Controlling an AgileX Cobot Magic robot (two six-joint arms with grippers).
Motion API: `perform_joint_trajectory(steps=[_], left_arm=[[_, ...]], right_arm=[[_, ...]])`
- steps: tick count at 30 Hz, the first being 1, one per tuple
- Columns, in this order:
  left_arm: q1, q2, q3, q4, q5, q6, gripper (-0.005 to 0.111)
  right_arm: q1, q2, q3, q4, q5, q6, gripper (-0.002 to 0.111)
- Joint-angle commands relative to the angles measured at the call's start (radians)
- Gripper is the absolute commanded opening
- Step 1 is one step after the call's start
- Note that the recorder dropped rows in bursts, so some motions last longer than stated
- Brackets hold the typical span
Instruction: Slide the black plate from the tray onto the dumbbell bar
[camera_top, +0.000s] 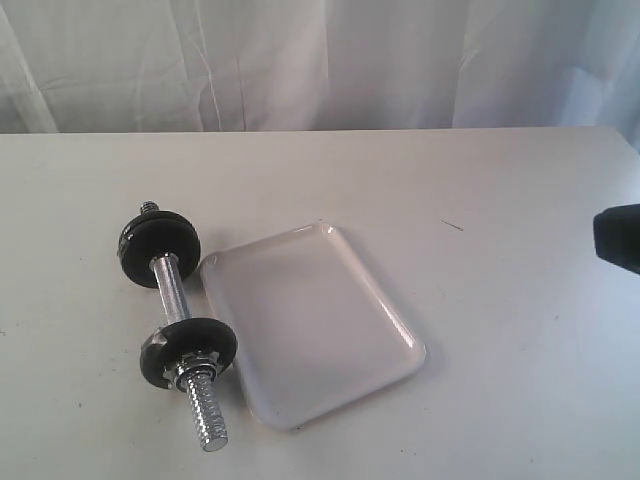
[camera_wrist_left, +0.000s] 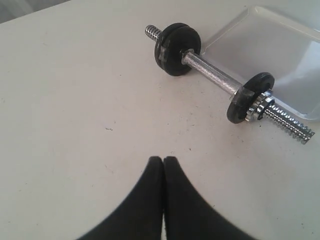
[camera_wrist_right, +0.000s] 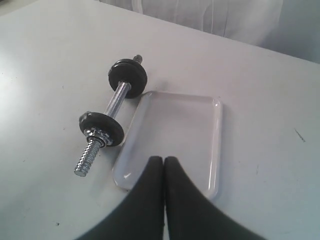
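The dumbbell bar (camera_top: 168, 285) lies on the table (camera_top: 500, 180), just beside the tray (camera_top: 310, 320). Black discs (camera_top: 160, 248) sit at both of its ends; which one is the black plate cannot be told. Left gripper (camera_wrist_left: 163, 160) and right gripper (camera_wrist_right: 164, 160) hover with fingers pressed together, gripping nothing.

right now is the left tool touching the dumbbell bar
Apart. The left wrist view shows the left tool, shut, with a wide strip of bare table between its tips and the dumbbell bar.
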Motion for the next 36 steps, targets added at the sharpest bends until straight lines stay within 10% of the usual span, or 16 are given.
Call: perform_joint_trajectory(steps=[1, 14, 22, 36], left_arm=[[-0.006, -0.008, 0.001, -0.005, 0.012, -0.009, 0.0], [-0.006, -0.016, 0.031, 0.005, -0.023, 0.005, 0.0], [0.03, -0.102, 0.286, -0.096, -0.496, -0.076, 0.0], [0.153, -0.235, 0.603, -0.098, -0.624, -0.099, 0.0]], right_arm=[[-0.007, -0.019, 0.005, 0.006, -0.003, 0.004, 0.0], [-0.007, -0.019, 0.005, 0.006, -0.003, 0.004, 0.0], [-0.007, -0.019, 0.005, 0.006, -0.003, 0.004, 0.0], [-0.007, -0.019, 0.005, 0.006, -0.003, 0.004, 0.0]])
